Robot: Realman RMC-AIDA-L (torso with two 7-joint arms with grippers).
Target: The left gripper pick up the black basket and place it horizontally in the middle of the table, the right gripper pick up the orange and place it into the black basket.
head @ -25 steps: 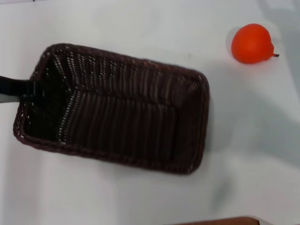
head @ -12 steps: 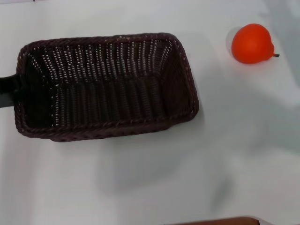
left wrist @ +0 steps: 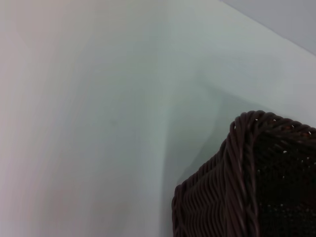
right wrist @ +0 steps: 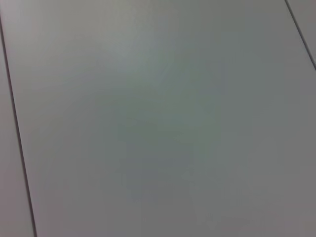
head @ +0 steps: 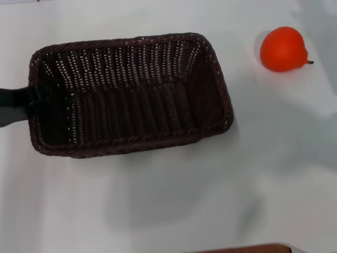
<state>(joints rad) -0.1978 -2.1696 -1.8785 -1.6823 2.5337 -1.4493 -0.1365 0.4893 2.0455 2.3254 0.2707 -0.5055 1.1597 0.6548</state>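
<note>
The black basket (head: pixel 131 141) lies nearly level across the left and middle of the white table (head: pixel 274 158), open side up and empty. A soft shadow under it shows it is raised above the table. My left gripper (head: pixel 30 101), a dark bar coming in from the left edge, is shut on the basket's left end wall. A corner of the basket also shows in the left wrist view (left wrist: pixel 237 187). The orange (head: pixel 283 49) pear sits on the table at the far right, apart from the basket. My right gripper is out of view.
A brown edge (head: pixel 247 247) shows at the bottom of the head view. The right wrist view shows only a plain grey surface with thin seams.
The basket has swung from a slanted pose to nearly level in my left gripper, then shifted a little to the right. The orange pear has not moved.
</note>
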